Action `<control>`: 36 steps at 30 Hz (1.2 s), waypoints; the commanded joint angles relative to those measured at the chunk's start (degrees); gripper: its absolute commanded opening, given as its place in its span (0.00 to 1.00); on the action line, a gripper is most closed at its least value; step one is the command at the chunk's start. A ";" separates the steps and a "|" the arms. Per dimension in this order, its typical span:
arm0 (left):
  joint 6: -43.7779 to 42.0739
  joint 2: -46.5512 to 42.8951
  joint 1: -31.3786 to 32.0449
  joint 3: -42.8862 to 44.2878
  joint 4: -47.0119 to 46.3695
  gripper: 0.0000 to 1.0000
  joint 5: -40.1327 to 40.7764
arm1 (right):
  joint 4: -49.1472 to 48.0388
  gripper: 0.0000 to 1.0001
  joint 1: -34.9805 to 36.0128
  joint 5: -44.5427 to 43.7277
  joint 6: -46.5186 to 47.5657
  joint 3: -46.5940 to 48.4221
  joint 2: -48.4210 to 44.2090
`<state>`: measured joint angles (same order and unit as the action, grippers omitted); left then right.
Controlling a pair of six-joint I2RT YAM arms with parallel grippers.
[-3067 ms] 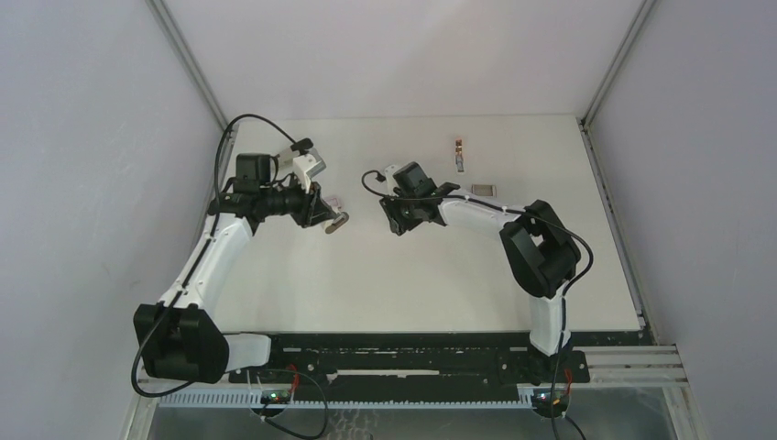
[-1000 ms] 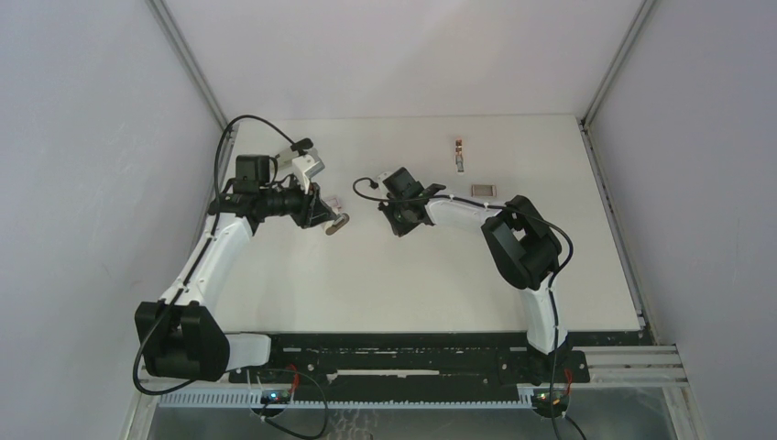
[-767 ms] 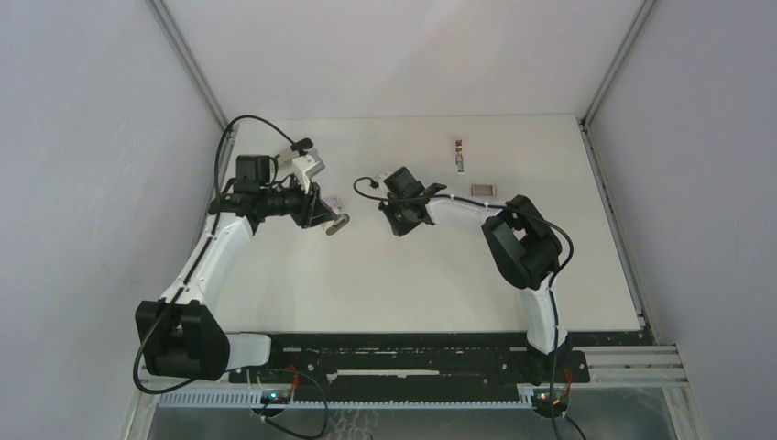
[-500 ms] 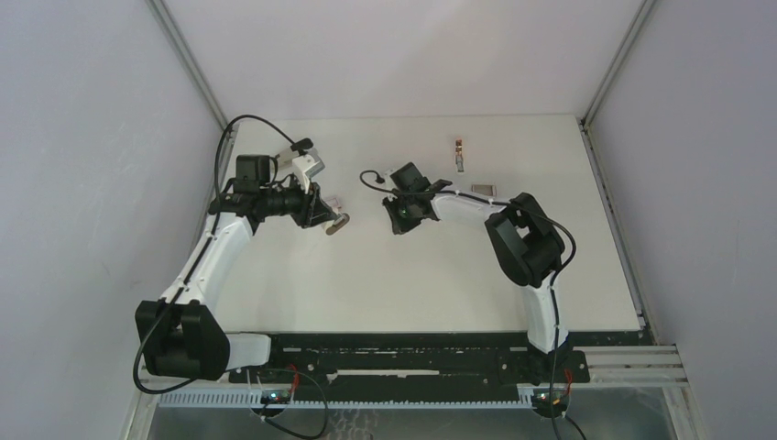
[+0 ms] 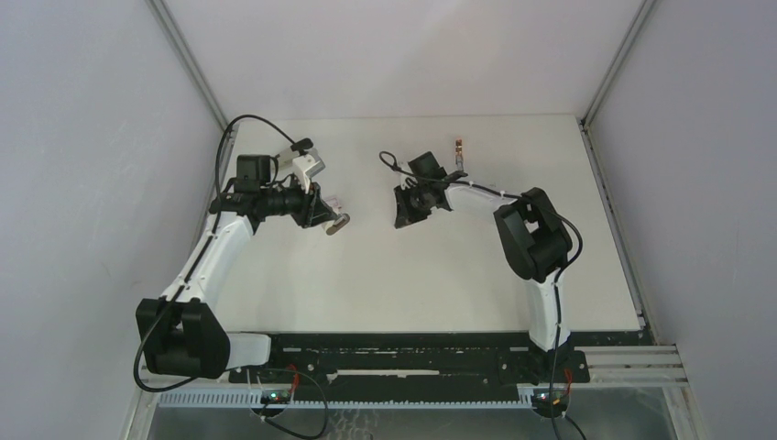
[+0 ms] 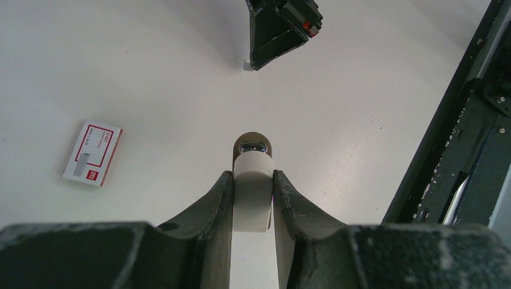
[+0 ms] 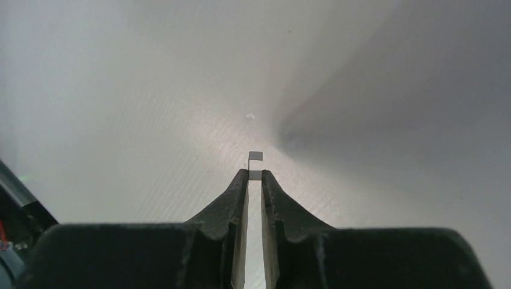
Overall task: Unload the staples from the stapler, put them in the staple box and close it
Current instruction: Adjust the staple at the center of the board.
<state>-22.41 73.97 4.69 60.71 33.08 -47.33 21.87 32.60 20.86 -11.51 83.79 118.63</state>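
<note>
My left gripper (image 5: 321, 214) is shut on the stapler (image 5: 337, 223) and holds it above the table at the left. In the left wrist view the stapler (image 6: 253, 201), a cream body with a round metal end, is clamped between my fingers (image 6: 220, 198). My right gripper (image 5: 400, 220) points down at the table's middle. In the right wrist view it (image 7: 255, 176) is shut on a tiny bent silver strip of staples (image 7: 255, 157) at its fingertips, just above the table. The left wrist view also shows the right gripper (image 6: 250, 63).
A small red-and-white box (image 6: 92, 153) lies on the table beside the stapler's tip; it shows as a pinkish patch in the top view (image 5: 336, 202). A short clip-like piece (image 5: 458, 154) lies at the back. The black rail (image 6: 464, 150) runs along the table's near edge.
My right gripper has moved only a little and turned its wrist; its arm now covers the small grey item at the back right. My left arm has stayed still with the stapler.
</note>
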 commanded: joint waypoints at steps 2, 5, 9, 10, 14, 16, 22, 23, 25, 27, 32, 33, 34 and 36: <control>0.88 0.03 -0.45 -1.29 -1.72 0.02 -2.48 | -3.41 0.10 -1.30 6.78 -3.83 -0.37 0.42; 0.88 0.18 -0.41 -1.20 -1.79 0.02 -2.55 | -4.10 0.10 -1.47 8.36 -4.80 -0.75 1.06; 0.83 0.27 -0.43 -1.21 -1.69 0.02 -2.58 | -4.81 0.10 -1.65 10.88 -6.18 -0.82 1.98; 0.82 0.29 -0.43 -1.21 -1.62 0.02 -2.56 | -4.89 0.10 -1.58 11.37 -6.36 -0.82 2.27; 0.88 0.47 -0.43 -1.21 -1.62 0.02 -2.72 | -5.69 0.10 -1.39 13.30 -7.22 -1.10 2.66; 0.80 0.56 -0.39 -1.23 -1.69 0.02 -2.72 | -6.08 0.10 -1.40 14.01 -7.75 -1.23 2.81; 0.69 0.64 -0.44 -1.17 -1.60 0.02 -2.85 | -6.42 0.10 -1.49 14.80 -8.53 -1.26 4.25; 0.66 0.66 -0.39 -1.20 -1.54 0.02 -2.81 | -6.40 0.10 -1.44 14.82 -8.58 -1.26 4.47; 0.69 0.64 -0.40 -1.20 -1.53 0.03 -2.77 | -6.40 0.10 -1.57 14.72 -8.67 -1.21 4.70; 0.66 0.73 -0.45 -1.20 -1.58 0.02 -2.82 | -6.35 0.10 -1.62 14.72 -8.75 -1.35 4.77; 0.70 0.82 -0.43 -1.14 -1.57 0.03 -2.85 | -6.44 0.11 -1.74 14.31 -8.93 -1.54 4.92; 0.66 0.81 -0.39 -1.14 -1.51 0.02 -2.85 | -6.39 0.12 -1.82 14.29 -8.99 -1.60 4.95; 0.61 0.78 -0.38 -1.12 -1.53 0.02 -2.85 | -6.41 0.13 -1.83 14.33 -9.04 -1.63 5.01; 0.62 0.82 -0.38 -1.12 -1.48 0.03 -2.85 | -6.42 0.15 -1.93 14.38 -9.10 -1.69 5.12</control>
<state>-22.44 74.98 4.69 60.71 33.10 -48.23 17.17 30.87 35.22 -19.90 82.43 123.35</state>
